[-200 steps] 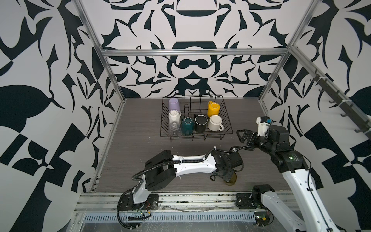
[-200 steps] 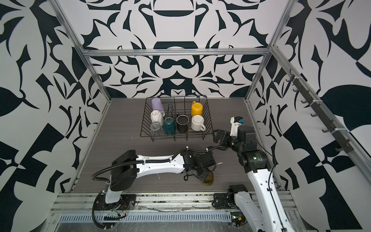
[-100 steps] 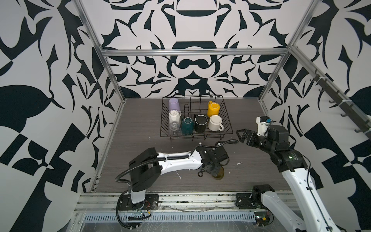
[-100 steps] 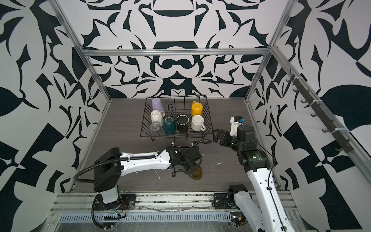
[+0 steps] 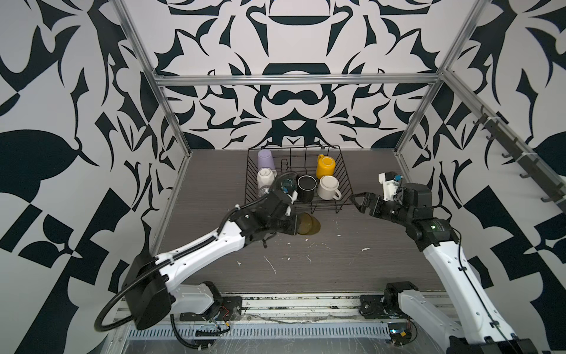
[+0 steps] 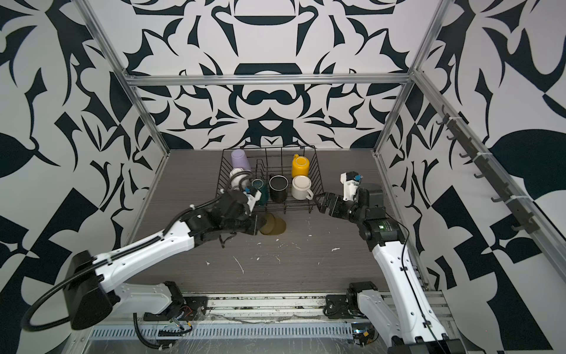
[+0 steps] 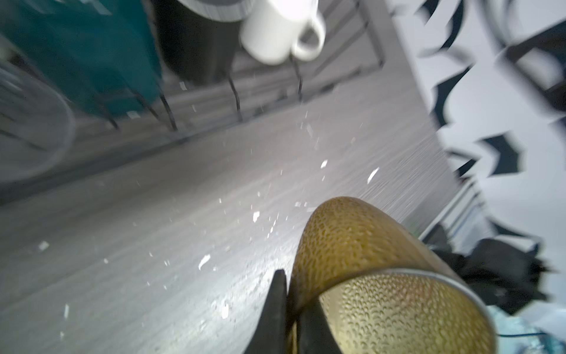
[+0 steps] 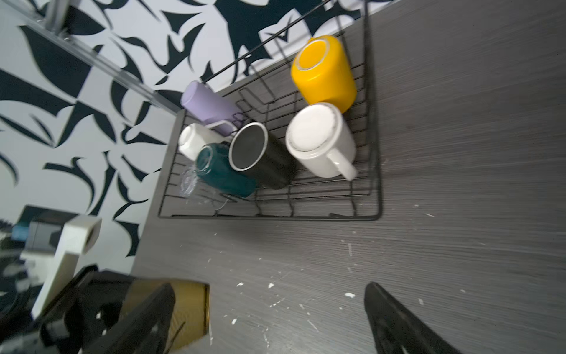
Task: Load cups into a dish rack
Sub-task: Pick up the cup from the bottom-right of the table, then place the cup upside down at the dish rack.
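Note:
My left gripper (image 5: pixel 295 223) is shut on the rim of the olive-brown cup (image 5: pixel 307 224), which is held tilted in the air just in front of the dish rack (image 5: pixel 346 174). The left wrist view shows one finger inside the cup (image 7: pixel 367 260) and one outside. Inside the rack are the lilac tumbler (image 5: pixel 265 159), white faceted mug (image 5: pixel 266 177), teal mug (image 5: pixel 288 184), black mug (image 5: pixel 307 185), white mug (image 5: pixel 328 187) and yellow mug (image 5: pixel 325 165). The clear glass (image 8: pixel 188 180) lies at its front left corner. My right gripper (image 5: pixel 356 200) stands open beside the rack's front right corner, holding nothing.
Upright plate prongs (image 5: pixel 291 164) stand in the rack's back middle between the tumbler and the yellow mug. White specks (image 5: pixel 271 263) dot the dark wood-grain tabletop. Aluminium posts (image 5: pixel 171 113) and patterned walls close the space in. A hook rail (image 5: pixel 517 159) runs along the right wall.
My left arm has carried the olive-brown cup from the front right of the table leftward and back, up to the rack's front edge. The right arm has barely moved.

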You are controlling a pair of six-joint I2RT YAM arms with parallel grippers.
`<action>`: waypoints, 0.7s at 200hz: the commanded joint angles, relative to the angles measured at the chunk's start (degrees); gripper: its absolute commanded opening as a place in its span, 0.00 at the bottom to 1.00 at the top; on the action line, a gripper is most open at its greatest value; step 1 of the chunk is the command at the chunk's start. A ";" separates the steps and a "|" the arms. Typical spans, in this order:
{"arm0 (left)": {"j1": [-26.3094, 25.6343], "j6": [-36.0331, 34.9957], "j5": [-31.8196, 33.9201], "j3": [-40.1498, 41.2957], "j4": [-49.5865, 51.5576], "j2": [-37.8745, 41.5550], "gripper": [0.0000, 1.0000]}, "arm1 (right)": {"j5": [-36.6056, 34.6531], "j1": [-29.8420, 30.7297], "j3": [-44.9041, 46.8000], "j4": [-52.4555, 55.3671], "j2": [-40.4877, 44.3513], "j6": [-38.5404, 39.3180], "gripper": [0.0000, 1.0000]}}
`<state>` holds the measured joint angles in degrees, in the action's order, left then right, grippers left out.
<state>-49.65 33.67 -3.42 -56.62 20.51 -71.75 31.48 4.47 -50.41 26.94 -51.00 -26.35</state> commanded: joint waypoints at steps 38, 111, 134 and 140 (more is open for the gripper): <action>13.33 2.20 -26.64 8.36 -25.61 8.95 0.00 | 17.40 7.68 -0.67 -14.78 -3.65 -5.56 0.98; 17.73 7.86 -38.27 10.04 -38.16 5.68 0.00 | 14.78 22.11 -1.91 -29.12 -10.30 -14.11 0.98; 18.36 9.75 -39.94 11.01 -41.28 5.42 0.00 | 14.88 22.88 -1.45 -33.64 -11.13 -16.91 0.99; 18.53 10.21 -40.18 11.37 -42.24 5.55 0.00 | 14.92 22.86 -1.19 -34.77 -11.26 -17.70 0.99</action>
<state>-31.51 41.04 -38.44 -46.48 -14.46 -66.32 46.68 26.89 -50.35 1.41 -61.95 -39.27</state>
